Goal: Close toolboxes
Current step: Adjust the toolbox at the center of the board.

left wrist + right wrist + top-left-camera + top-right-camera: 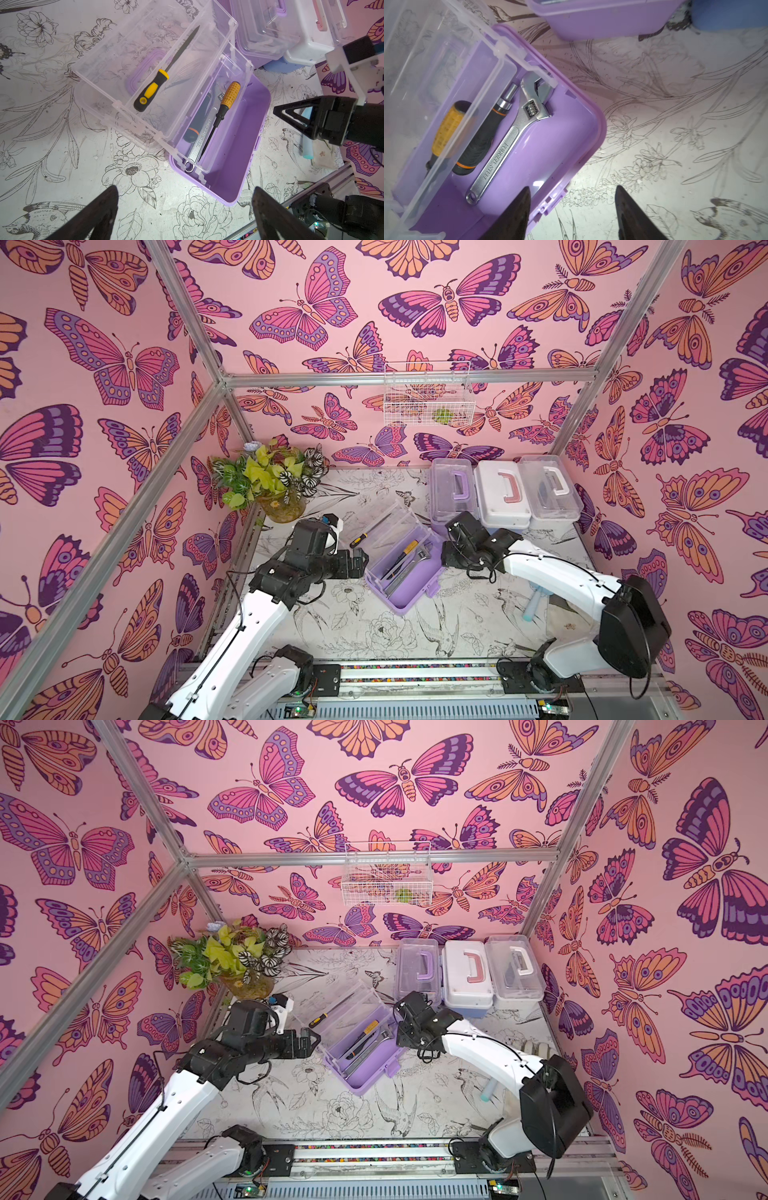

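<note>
Last box (pixel 409 589) open, mid-worktop (pixel 374 639)

Your left tool (pixel 185 188) hangs wide beside the tipped-back lid (pixel 386 526). Your right tool (pixel 573 187), jaws apart and empty, sits over the box's latch-side rim. Get behind the lid's far edge and swing it over slowly (the file (pixel 153 91) lying in it will likely tumble). Three shut boxes (pixel 503 493) line the back right. The surface is floral-printed, with butterfly walls (pixel 124 364) and a plant (pixel 270 481) in the corner.

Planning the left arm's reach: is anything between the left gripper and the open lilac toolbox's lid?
Nothing visible: only bare table separates the open left gripper from the clear lid, which lies open beside the lilac base.
</note>
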Robot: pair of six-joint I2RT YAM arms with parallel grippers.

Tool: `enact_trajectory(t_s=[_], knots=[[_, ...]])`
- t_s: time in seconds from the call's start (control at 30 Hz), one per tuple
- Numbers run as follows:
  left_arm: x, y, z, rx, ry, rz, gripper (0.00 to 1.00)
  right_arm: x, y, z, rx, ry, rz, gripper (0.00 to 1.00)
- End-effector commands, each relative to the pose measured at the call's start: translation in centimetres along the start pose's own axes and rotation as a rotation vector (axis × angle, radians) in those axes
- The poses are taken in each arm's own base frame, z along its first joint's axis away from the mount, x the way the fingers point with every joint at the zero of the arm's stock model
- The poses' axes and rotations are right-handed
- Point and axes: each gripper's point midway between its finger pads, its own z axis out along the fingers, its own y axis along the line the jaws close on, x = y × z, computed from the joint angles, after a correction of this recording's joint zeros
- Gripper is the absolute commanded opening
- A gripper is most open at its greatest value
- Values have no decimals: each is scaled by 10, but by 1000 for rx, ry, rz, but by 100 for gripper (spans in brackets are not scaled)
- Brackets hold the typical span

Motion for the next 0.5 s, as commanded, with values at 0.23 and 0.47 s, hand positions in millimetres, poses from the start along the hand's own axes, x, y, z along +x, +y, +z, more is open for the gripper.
enact_trajectory(t_s=[0.23, 0.47], knots=[[-4, 10, -9, -48, -58, -25, 100, 38, 36, 47, -6, 144, -38, 65], [-6, 10, -13, -47, -75, -23, 100, 40, 26, 44, 32, 157, -82, 57]])
